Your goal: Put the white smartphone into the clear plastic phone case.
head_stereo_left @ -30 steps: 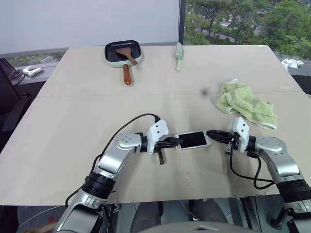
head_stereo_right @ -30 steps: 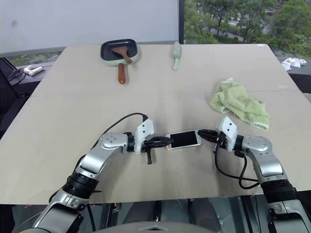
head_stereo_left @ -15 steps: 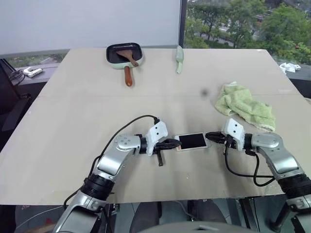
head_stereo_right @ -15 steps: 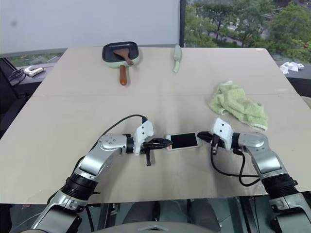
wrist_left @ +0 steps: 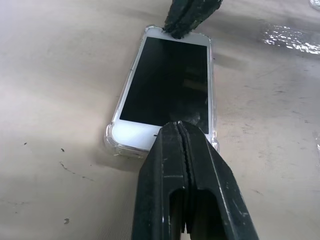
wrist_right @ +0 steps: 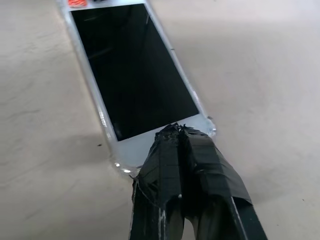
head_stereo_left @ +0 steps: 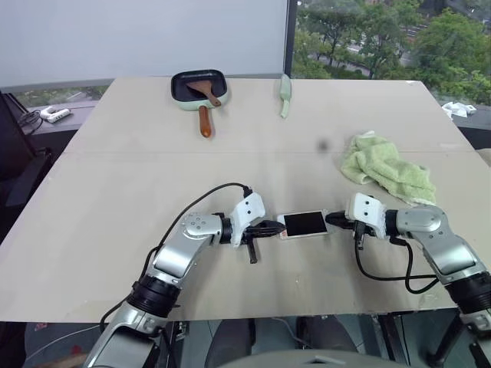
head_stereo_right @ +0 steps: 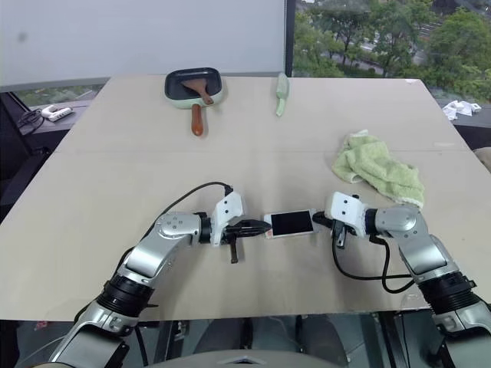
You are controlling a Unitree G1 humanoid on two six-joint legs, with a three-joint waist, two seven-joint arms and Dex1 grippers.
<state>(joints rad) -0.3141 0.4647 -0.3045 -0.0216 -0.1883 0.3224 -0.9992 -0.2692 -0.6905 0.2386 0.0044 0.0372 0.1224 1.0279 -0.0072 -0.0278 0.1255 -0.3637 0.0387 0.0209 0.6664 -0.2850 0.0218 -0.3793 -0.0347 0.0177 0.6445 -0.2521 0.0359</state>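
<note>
A: From the head camera, what lay on the big beige tabletop (head_stereo_left: pixel 115 192)?

B: The flat white smartphone with a black screen (head_stereo_left: pixel 305 224) lay near the front edge, between the two arms. The left gripper (head_stereo_left: pixel 276 227) met its left end and the right gripper (head_stereo_left: pixel 331 220) its right end. Further back sat a crumpled green towel (head_stereo_left: pixel 387 169), a dark square pan with a wooden spatula (head_stereo_left: pixel 199 86), and a pale green utensil (head_stereo_left: pixel 285 92).

A: And the left wrist camera?

B: The left gripper's black fingers (wrist_left: pixel 187 185) were pressed tight together, grasping nothing, tips on the phone's white bezel. A clear plastic phone case (wrist_left: pixel 111 142) rimmed the phone (its corners bulged past the bezel).

A: The right wrist view?

B: Its taped fingers (wrist_right: pixel 185 165) were likewise clenched on nothing, tips at the phone's near end; a reddish mark (wrist_right: pixel 77 2) showed at the far end.
</note>
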